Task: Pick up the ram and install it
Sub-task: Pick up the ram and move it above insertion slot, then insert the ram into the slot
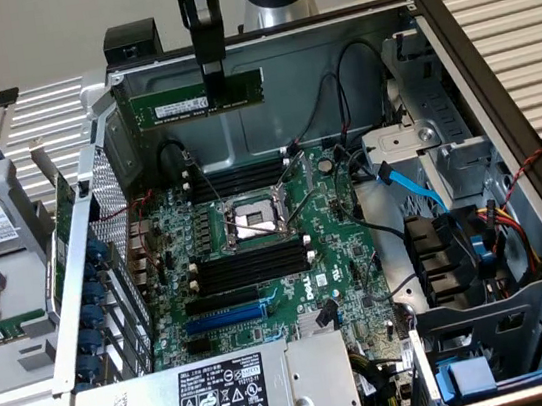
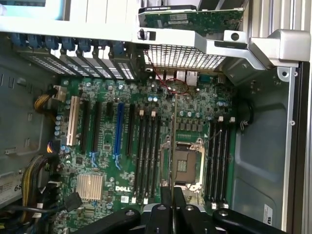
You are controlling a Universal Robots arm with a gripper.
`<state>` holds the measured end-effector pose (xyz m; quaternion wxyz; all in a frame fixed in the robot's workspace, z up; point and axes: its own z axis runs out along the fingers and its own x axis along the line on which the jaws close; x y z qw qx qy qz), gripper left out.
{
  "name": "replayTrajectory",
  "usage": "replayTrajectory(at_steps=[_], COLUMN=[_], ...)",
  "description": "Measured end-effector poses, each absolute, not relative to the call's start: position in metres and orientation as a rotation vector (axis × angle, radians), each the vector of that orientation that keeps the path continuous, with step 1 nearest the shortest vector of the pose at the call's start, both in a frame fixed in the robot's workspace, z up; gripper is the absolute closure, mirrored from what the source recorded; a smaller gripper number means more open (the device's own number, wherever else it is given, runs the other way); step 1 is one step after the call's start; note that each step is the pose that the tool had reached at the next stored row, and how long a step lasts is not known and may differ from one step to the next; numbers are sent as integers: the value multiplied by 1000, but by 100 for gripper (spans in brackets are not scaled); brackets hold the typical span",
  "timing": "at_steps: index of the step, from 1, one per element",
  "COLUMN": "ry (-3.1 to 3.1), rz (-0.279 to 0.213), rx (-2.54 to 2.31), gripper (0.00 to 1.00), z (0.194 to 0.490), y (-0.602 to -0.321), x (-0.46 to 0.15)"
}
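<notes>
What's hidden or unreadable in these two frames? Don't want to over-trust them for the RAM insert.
- Exterior view: the end effector gripping the ram is cut off above by the top edge.
- Exterior view: the print on the ram's label is too small to read.
- Exterior view: the power supply hides the near edge of the motherboard.
- Wrist view: the latch positions on the memory slots are too small to judge.

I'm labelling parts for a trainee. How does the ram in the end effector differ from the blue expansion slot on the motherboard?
Colour: the ram is a green board with a pale label; the blue expansion slot is blue plastic. Pose: the ram hangs on edge in the air, clamped by the end effector; the blue expansion slot lies fixed on the motherboard. Both are long and narrow.
</notes>
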<state>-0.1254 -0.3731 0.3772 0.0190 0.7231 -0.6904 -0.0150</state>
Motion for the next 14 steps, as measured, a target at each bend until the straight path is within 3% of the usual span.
replayTrajectory(at_steps=[14], ry=[-2142], rz=[-37], rx=[2237], gripper=[87], z=[376], y=[-373], x=[-125])
